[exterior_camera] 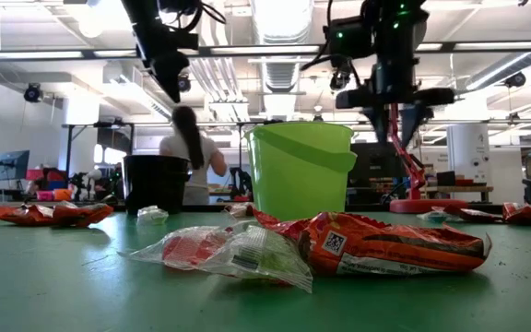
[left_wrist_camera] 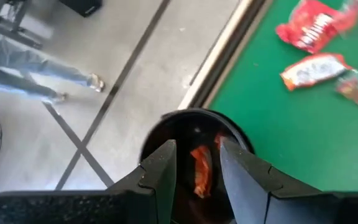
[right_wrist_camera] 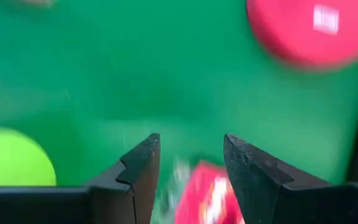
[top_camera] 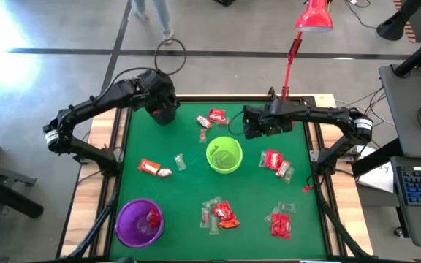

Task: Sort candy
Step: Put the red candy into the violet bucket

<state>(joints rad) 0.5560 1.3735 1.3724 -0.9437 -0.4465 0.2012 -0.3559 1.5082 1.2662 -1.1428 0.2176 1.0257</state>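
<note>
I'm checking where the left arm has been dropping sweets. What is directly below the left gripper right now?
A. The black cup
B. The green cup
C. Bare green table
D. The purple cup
A: in the left wrist view the left gripper hangs open over the black cup at the table's far edge, and a red-orange candy lies inside it; the purple cup and green cup stand elsewhere.

Black cup (left_wrist_camera: 194,127) half hidden by jaws (right wrist view blurred)
</note>
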